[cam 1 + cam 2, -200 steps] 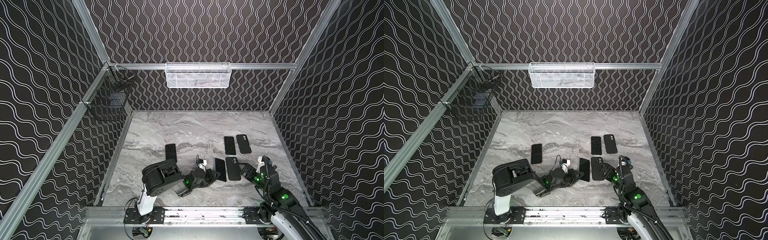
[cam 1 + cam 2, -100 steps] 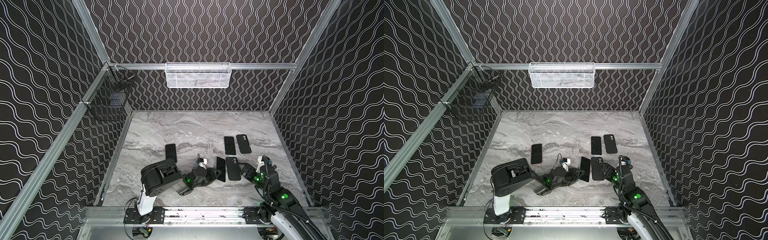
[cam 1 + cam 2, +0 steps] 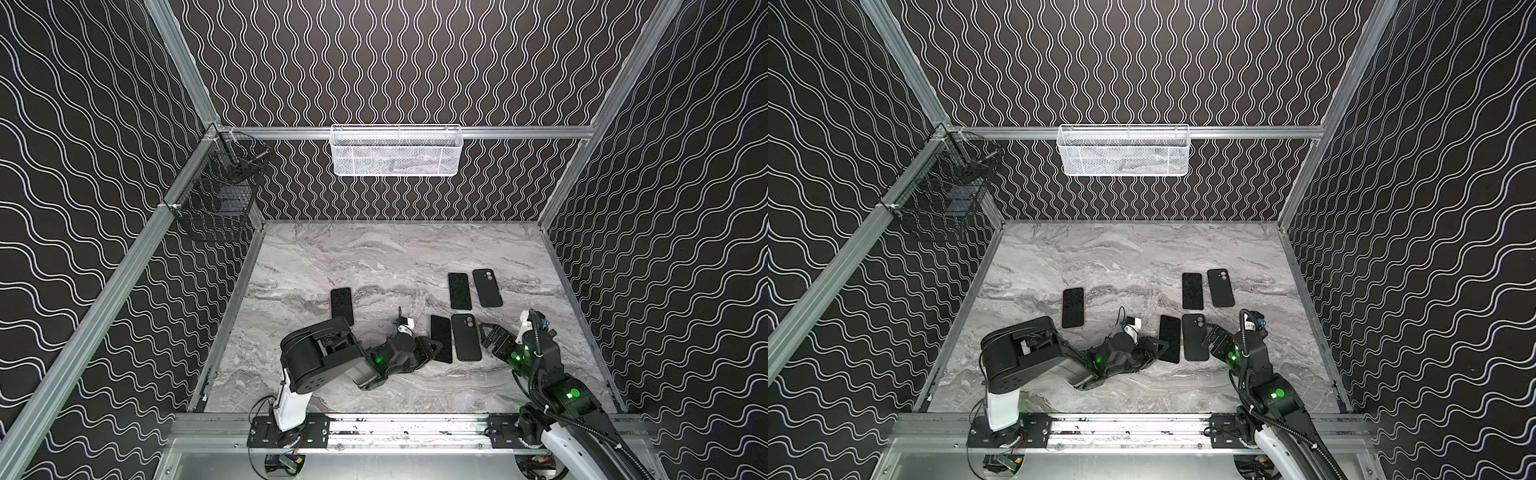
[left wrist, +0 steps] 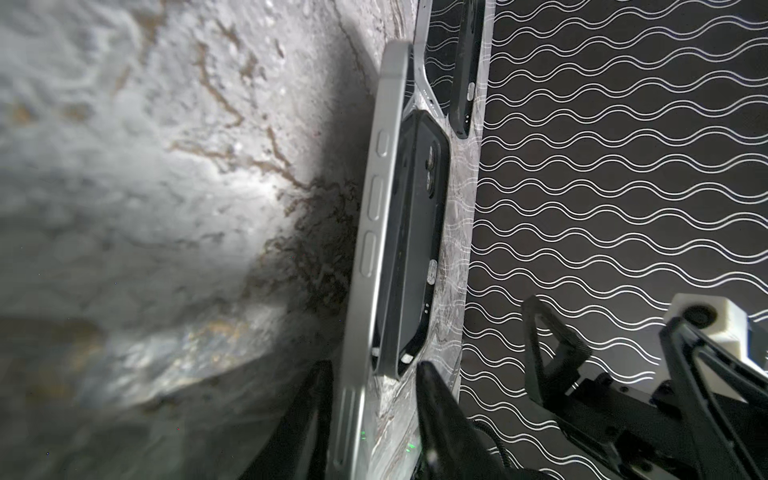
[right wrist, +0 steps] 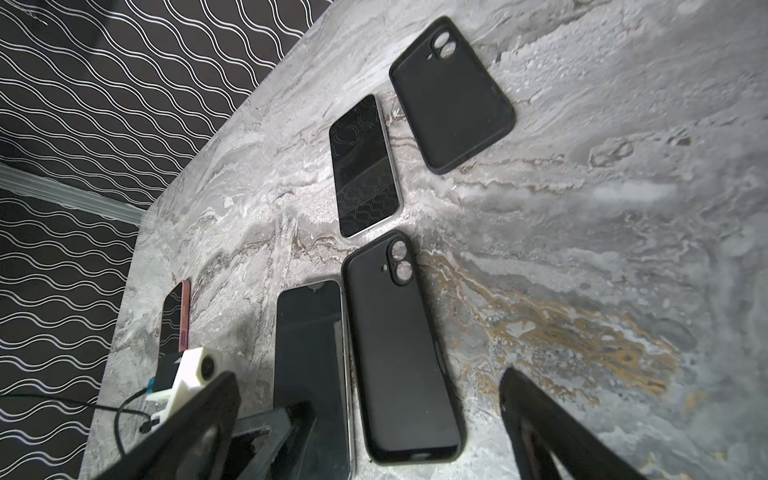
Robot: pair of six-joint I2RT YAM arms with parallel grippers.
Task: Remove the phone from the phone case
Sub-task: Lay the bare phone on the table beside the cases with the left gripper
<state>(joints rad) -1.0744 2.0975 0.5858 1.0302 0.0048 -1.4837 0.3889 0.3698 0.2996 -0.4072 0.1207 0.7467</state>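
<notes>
Extraction is judged done: the phone is laid at nine o'clock of its case, left hand half-open astride it, right hand wide, empty.

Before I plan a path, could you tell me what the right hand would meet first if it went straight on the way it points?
Probably the nearer case, lying just ahead of the open right hand; depth is unclear.
</notes>
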